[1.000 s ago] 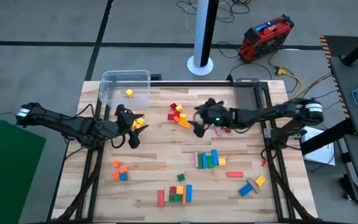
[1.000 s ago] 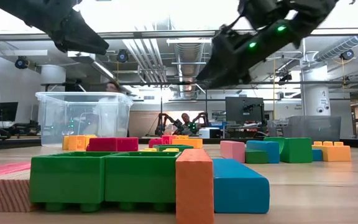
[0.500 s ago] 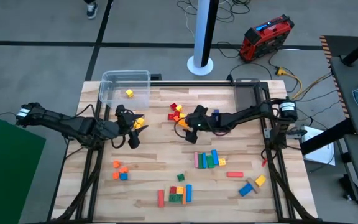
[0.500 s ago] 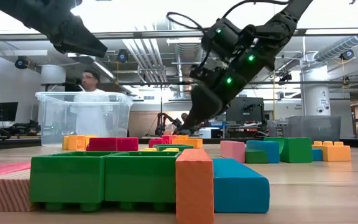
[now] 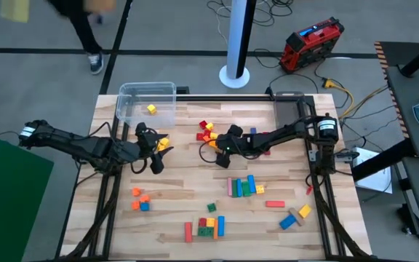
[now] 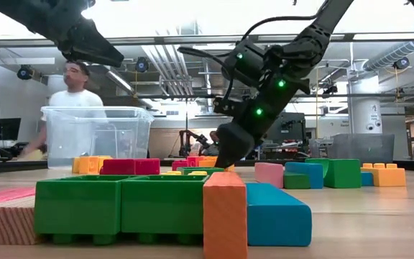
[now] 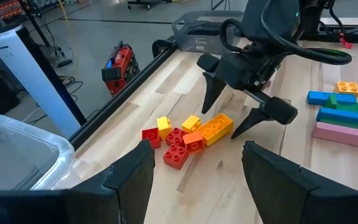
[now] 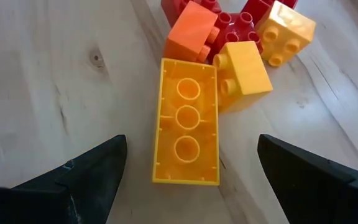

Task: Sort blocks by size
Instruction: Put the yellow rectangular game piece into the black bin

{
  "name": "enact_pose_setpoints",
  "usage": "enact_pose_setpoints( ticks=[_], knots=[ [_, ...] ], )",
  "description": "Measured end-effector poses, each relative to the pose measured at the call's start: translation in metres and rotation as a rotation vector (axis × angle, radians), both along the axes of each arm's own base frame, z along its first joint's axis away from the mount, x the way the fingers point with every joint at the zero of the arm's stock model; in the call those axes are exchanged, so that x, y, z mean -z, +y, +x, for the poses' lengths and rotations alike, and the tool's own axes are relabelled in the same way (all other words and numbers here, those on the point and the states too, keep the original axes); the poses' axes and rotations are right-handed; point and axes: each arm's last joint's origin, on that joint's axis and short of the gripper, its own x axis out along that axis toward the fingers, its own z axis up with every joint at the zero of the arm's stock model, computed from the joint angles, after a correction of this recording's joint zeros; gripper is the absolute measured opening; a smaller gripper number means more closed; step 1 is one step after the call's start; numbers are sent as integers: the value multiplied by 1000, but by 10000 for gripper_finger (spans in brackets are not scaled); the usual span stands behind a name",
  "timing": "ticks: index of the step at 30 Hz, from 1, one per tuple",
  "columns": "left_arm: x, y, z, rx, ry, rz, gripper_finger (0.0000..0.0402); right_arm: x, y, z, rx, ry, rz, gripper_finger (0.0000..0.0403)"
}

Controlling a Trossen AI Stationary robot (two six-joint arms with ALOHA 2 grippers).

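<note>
A long yellow brick (image 8: pixel 186 130) lies hollow side up on the table, beside a cluster of small red, orange and yellow blocks (image 5: pixel 207 132). My right gripper (image 8: pixel 191 142) is open and low over it, one finger on each long side, apart from the brick; the left wrist view shows the same straddle (image 7: pixel 229 118). My left gripper (image 5: pixel 151 149) hangs open and empty above the table near the tub, over two yellow blocks (image 5: pixel 162 143).
A clear tub (image 5: pixel 126 109) at the far left holds one yellow block (image 5: pixel 151 109). Bars of pink, blue and green (image 5: pixel 244 186) lie right of centre. More blocks sit near the front edge (image 5: pixel 208 224), front left (image 5: pixel 140 201) and front right (image 5: pixel 294 217). A person (image 6: pixel 74 93) walks behind the table.
My right gripper has gone toward the table's left edge and down, from above the table's middle to just over the long yellow brick, staying open. The blocks have not moved. A person has walked in behind the tub.
</note>
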Motion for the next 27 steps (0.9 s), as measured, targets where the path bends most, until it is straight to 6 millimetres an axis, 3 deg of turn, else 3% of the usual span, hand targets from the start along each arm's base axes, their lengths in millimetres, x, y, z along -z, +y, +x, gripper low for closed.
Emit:
enact_pose_setpoints(
  ticks=[6,18,27],
  knots=[
    [0,0,0,0,-1,-1,219,0,0,0,7,-5,6,306],
    [0,0,0,0,-1,-1,219,0,1,1,-34,-9,40,125],
    [2,0,0,-2,2,-4,219,-5,3,-2,-28,-3,61,125]
  ],
)
